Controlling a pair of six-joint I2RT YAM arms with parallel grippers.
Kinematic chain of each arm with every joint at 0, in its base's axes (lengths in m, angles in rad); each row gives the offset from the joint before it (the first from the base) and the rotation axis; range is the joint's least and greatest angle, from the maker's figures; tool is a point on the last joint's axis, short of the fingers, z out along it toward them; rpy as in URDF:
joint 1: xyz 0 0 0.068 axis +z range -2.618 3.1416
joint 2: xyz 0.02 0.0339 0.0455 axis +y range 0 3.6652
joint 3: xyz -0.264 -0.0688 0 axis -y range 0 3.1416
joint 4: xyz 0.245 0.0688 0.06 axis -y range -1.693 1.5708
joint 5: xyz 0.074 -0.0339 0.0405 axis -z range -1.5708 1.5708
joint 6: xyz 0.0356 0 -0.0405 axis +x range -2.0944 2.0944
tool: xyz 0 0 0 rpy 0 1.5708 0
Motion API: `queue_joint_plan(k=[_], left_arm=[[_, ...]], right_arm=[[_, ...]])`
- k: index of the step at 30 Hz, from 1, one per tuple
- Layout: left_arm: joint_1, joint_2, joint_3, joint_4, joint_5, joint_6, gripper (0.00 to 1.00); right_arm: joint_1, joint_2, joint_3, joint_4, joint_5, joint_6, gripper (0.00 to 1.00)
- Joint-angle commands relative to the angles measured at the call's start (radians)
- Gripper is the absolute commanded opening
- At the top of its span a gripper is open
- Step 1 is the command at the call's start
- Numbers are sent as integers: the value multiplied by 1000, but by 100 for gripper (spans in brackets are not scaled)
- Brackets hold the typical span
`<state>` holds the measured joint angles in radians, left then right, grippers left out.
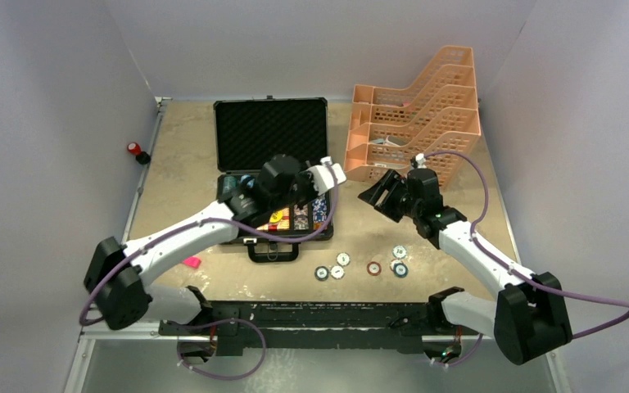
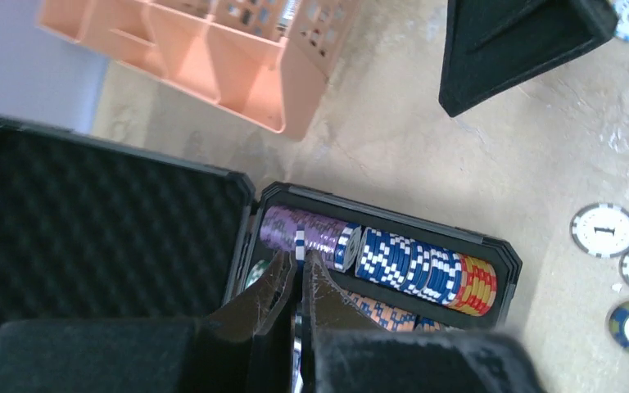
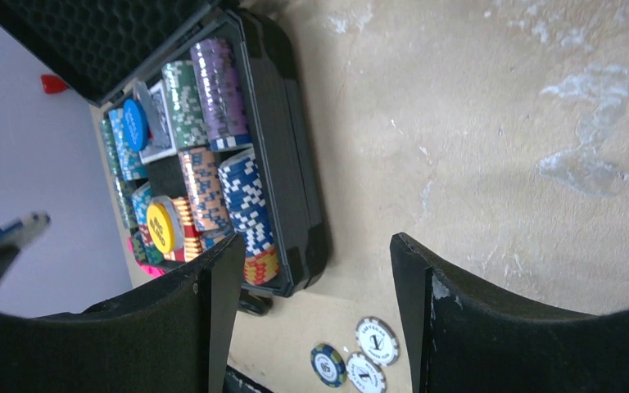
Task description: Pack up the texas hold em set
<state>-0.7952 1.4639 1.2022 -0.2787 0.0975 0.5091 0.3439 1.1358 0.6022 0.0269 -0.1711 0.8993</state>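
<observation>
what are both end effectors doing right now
left end effector: closed on a chip
right end effector: open, empty

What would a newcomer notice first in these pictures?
The open black briefcase mid-table, its base packed with rows of multicoloured chips, draws the eye first, with the left gripper pinching a chip edge-on above them. Then the loose chips on the table near the front, and the peach rack back right.
</observation>
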Motion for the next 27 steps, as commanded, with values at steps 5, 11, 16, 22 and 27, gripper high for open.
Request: queue_joint_plan(k=[5,11,16,22,27], left_arm=[[85,236,252,-357,324,255,0],[86,336,312,-380,313,270,0],[86,353,292,-298,249,231,0],[86,356,272,-250,175,222,0],[86,369,273,-283,193,231,0]], right_arm=[[-6,-55,-53,39,-27,-29,68],[-8,-47,-59,37,-22,-41,68],[-9,-34,-58,43,-22,-48,68],[-13,-23,-56,56,-31,-70,68],[-19,-20,-57,53,-37,-77,68]])
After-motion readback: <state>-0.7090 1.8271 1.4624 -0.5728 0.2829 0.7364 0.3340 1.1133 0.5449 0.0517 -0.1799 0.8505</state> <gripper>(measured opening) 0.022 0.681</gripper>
